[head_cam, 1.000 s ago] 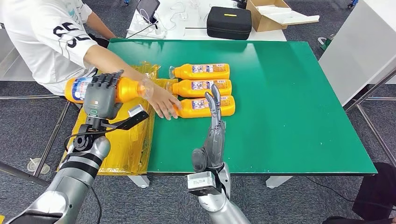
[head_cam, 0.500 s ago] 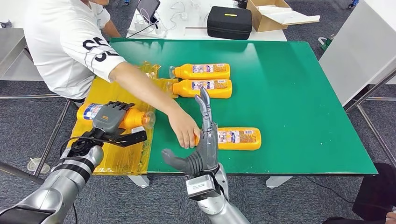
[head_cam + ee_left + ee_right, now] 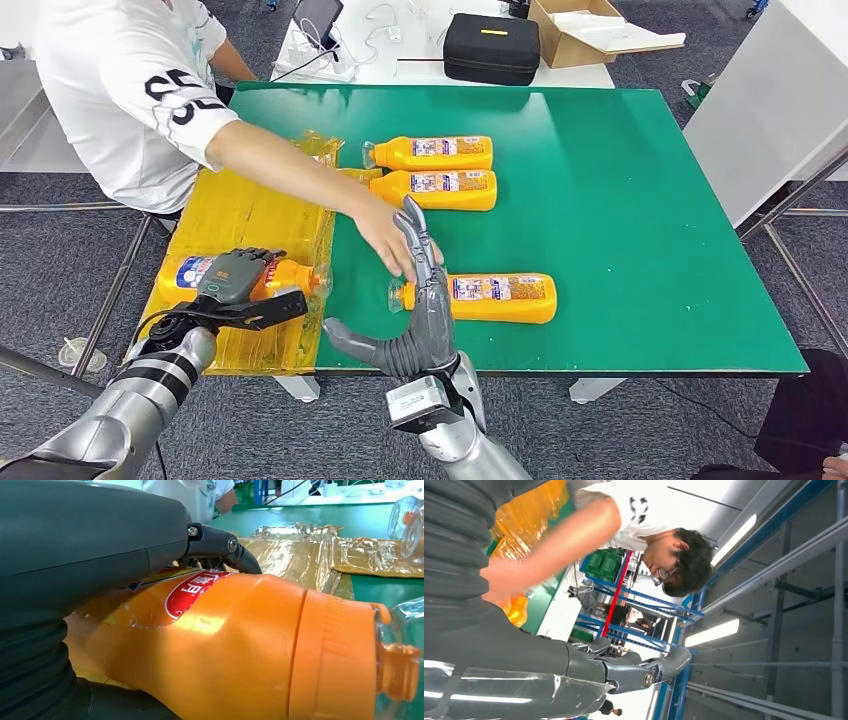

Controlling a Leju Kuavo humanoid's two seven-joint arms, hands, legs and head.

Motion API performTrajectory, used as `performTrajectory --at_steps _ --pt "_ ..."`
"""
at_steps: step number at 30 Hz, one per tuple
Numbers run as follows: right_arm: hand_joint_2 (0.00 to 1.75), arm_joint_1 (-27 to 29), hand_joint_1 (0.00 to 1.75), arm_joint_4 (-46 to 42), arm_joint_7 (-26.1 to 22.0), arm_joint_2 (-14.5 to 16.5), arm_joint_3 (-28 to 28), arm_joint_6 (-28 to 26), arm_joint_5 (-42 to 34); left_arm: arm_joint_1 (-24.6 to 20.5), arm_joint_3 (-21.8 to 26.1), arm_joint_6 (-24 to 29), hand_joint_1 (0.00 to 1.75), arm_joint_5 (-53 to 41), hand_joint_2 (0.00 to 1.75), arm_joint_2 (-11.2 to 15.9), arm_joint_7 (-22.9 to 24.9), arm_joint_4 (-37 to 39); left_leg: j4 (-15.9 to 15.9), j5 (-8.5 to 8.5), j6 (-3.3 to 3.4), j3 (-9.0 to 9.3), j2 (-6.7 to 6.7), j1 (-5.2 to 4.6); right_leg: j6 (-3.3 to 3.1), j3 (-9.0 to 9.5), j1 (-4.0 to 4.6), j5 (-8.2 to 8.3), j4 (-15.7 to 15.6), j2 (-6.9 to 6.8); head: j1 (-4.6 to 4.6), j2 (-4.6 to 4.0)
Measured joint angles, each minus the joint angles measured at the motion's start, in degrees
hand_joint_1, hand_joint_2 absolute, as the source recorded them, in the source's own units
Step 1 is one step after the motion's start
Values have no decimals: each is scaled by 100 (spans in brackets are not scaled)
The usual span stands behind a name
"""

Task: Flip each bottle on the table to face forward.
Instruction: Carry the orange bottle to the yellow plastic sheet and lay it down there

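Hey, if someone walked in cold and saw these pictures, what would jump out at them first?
Probably the bright orange bottles lying on the green table, two side by side at the back and one nearer the front. A person's arm reaches across to that near bottle beside the open right robot hand, while the left robot hand grips another bottle over yellow plastic sheeting.

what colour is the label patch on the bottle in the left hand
Red with white lettering, on the orange plastic bottle gripped by the left hand; clearest in the left wrist view.

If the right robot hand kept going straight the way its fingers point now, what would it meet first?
Most likely nothing near, as its fingers point up into open air; the person's hand is down below the right robot hand's raised fingers.
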Motion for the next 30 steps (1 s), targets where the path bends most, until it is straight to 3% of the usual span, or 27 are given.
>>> performTrajectory --at_steps 2,4,9,13,22,30 --pt "175 0 0 33 0 2 -3 20 2 12 1 -15 82 14 175 0 -20 9 0 0 0 1 0 0 0 0 0 0 0 0 0 0" --pt "175 0 0 68 1 2 -5 30 2 24 2 -53 14 32 175 0 -40 19 0 0 -1 2 0 0 0 1 0 0 0 0 0 0" --pt "175 0 0 157 0 27 -18 84 16 28 13 -252 3 115 175 0 -81 24 0 0 -1 8 0 1 0 7 1 0 0 0 0 0" --pt "175 0 0 213 1 50 -25 108 32 10 62 -479 0 220 0 1 -155 23 0 0 -1 12 0 1 0 12 1 0 0 0 0 1" --pt "175 0 0 346 1 80 -41 129 4 -97 165 -1624 0 762 0 66 -410 23 -4 1 -5 39 -13 1 -7 44 1 -6 0 -10 -1 0" --pt "175 -2 0 437 1 84 -58 132 -3 -155 266 -2098 0 1119 0 103 -540 19 -4 5 -11 57 -13 2 -9 61 3 -3 0 -9 0 0"
